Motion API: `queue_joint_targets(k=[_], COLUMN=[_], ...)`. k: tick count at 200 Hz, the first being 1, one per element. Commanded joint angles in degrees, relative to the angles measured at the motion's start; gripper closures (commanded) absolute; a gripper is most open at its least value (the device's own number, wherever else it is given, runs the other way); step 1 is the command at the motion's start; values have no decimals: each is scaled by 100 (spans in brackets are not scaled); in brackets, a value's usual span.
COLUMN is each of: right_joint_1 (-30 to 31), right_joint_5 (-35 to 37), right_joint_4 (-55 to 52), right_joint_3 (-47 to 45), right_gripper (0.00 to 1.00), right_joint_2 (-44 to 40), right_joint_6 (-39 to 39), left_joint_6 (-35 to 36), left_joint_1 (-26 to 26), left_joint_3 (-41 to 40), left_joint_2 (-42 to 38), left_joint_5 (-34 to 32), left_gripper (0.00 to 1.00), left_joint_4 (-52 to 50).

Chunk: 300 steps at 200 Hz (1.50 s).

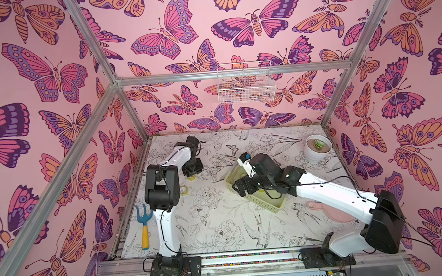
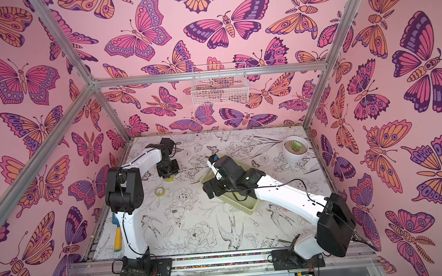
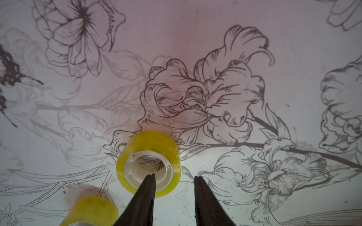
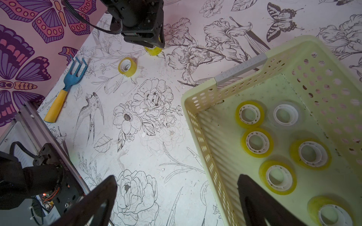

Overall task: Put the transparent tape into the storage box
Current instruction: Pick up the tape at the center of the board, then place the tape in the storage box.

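**Left gripper (image 3: 174, 177) set to pinch the tape (image 3: 148, 144) wall; right gripper (image 4: 177, 182) hangs wide open above the box (image 4: 197, 121) edge.**

The tape lies flat on the counter (image 3: 254, 49), well apart from the box, which already holds six rolls (image 4: 270, 144). The left gripper is part open: one finger over the white core (image 3: 129, 166), the other just outside the yellow wall, not touching it. Lower until both fingers (image 3: 145, 195) flank the wall fully, then close squarely; a shallow bite could let the slick roll tip or slip. Keep clear of the second roll (image 3: 94, 207) just beside. Lift straight before crossing to the box.
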Motion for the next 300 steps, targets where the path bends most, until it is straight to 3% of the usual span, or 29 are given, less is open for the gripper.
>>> queue_joint_targets(k=[1,31,49,75,157,195,234,300], right_joint_1=[-32,-32,-32,-28,-37,-144,-223,-251], right_joint_5=[94,111,154,217,897,1309,1682,2311], right_joint_4=[-158,-184,-176,-124,-368,-623,-1006,-1862], right_joint_3=[128,81,35,-52,-502,-890,-1262,-1753], right_gripper=[1,1,1,1,1,1,1,1], right_joint_2=[-122,-163,-213,-293,-851,-1449,-2173,-3540], right_joint_6=[27,65,92,138,388,519,672,1037], left_joint_6=[159,227,220,179,-15,-305,-499,-856], left_joint_1=[70,93,89,80,-444,-1078,-2006,-3496], left_joint_3=[148,197,183,88,-541,-558,-87,882], left_joint_2=[223,383,409,315,-980,-1556,-1732,-941], left_joint_5=[24,24,32,89,278,745,696,1022], left_gripper=[62,62,68,94,95,94,92,90], left_joint_4=[-7,6,6,38,-3,-48,-225,-298])
